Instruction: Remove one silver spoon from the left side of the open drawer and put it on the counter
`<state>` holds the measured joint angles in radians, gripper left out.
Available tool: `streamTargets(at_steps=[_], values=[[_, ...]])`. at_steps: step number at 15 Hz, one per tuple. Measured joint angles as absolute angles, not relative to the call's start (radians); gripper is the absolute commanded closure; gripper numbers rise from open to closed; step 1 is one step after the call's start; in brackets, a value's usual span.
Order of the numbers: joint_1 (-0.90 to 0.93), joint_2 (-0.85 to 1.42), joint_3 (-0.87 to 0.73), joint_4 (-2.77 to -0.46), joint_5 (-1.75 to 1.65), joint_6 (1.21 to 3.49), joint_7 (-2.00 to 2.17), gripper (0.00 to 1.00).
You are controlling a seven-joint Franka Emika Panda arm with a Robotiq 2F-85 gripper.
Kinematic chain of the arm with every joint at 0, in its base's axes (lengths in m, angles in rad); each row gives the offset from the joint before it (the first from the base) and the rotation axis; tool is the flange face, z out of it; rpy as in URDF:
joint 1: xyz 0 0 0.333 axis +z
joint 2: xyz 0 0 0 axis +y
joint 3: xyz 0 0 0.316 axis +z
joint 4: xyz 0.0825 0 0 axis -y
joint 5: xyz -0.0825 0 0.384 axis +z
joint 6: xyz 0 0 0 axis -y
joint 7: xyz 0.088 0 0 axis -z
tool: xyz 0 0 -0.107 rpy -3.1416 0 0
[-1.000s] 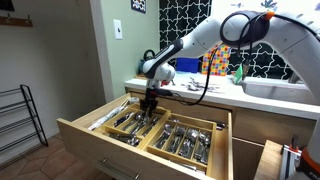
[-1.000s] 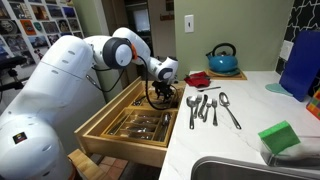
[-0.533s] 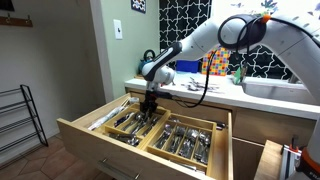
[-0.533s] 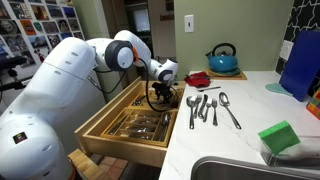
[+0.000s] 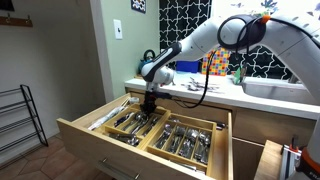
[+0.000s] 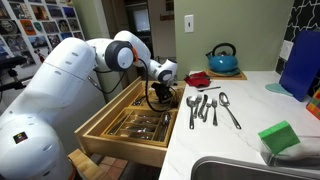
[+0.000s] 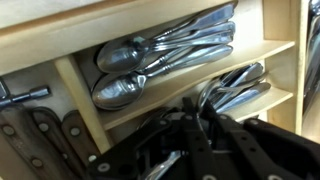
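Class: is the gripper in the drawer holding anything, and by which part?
It cannot be told: the gripper is down at the spoons in the drawer, but in the wrist view the dark fingers hide any grip.

the white arm [image 5: 212,36] stretches out, its wrist bent so the gripper [image 5: 149,104] points straight down. in the wrist view the dark fingers [image 7: 230,146] fill the lower edge, and the gap between the jaws is too blurred to judge.

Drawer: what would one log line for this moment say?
gripper: low over drawer tray | grasp: unclear | counter: several cutlery pieces lying | wrist view: spoons in tray slots
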<state>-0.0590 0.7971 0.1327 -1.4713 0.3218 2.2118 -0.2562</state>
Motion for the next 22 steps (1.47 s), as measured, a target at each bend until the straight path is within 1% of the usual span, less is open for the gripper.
streamTargets(at_steps=[1, 4, 8, 16, 22], values=[[-0.06, 0.797, 0.134, -1.469, 0.322, 2.211, -0.256, 0.93], [-0.06, 0.79, 0.137, -1.463, 0.322, 2.2, -0.256, 0.91], [-0.066, 0.765, 0.155, -1.467, 0.323, 2.188, -0.276, 0.92], [-0.124, 0.618, 0.198, -1.516, 0.371, 2.075, -0.409, 0.93], [-0.189, 0.496, 0.204, -1.62, 0.495, 1.998, -0.586, 0.94]])
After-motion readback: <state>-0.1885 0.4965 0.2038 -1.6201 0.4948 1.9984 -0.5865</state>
